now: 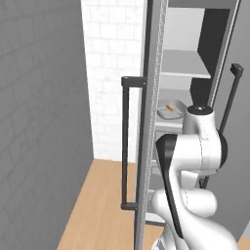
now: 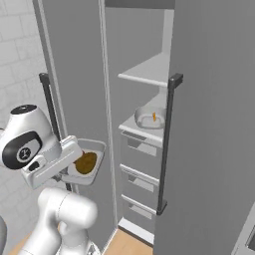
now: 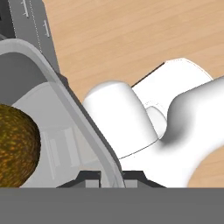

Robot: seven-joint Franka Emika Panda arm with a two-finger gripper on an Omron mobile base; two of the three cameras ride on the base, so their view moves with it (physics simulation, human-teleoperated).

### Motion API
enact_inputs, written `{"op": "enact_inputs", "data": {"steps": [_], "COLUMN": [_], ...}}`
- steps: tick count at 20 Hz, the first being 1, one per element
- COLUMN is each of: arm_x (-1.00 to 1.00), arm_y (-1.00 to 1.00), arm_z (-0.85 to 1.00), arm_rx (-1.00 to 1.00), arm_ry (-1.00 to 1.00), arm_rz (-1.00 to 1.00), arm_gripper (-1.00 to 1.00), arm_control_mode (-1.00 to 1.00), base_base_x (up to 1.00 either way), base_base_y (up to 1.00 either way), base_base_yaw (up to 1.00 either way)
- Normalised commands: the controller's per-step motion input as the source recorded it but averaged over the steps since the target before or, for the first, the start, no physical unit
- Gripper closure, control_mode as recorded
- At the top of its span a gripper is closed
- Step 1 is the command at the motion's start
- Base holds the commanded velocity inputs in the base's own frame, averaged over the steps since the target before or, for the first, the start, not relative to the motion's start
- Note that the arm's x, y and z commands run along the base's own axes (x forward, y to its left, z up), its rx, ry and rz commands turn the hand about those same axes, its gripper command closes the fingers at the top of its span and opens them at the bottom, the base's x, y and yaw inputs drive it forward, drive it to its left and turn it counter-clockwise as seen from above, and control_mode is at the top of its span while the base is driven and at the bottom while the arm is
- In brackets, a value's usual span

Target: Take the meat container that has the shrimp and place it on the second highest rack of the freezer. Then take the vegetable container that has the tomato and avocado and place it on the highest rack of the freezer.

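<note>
The shrimp step looks done: the shallow pale-grey tray with the small orange curved shrimp sits on the lower of the two flat grey shelves inside the tall grey freezer. The step in hand is the second one, carrying the vegetable container.

The fingers are clamped on the rim of a translucent grey rounded-corner plastic container, its wall running up between them in the hand view. The tray extends ahead of the fingers, held level outside the open freezer, beside its door edge. An olive-brown rounded avocado lies in it, just left of the fingers in the hand view; the tomato I cannot make out.

Next, I judge, the container must rise and go forward onto the upper light-grey shelf panel, staying level and clearing the door edge.
</note>
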Motion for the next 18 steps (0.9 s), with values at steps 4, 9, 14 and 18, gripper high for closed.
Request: {"op": "enact_inputs", "data": {"steps": [4, 9, 14, 18], "arm_x": [0.0, 0.0, 0.0, 0.0], "arm_y": [0.0, 0.0, 0.0, 0.0], "arm_z": [0.0, 0.0, 0.0, 0.0], "arm_rx": [0.0, 0.0, 0.0, 0.0], "arm_ry": [0.0, 0.0, 0.0, 0.0], "arm_rz": [0.0, 0.0, 0.0, 0.0], "arm_gripper": [1.0, 1.0, 1.0, 1.0], "arm_control_mode": [1.0, 1.0, 1.0, 1.0], "base_base_x": [0.03, -0.13, -0.16, 0.0], "base_base_y": [-0.01, -0.23, -0.55, -0.56], "base_base_yaw": [0.0, -0.06, -0.11, -0.01]}}
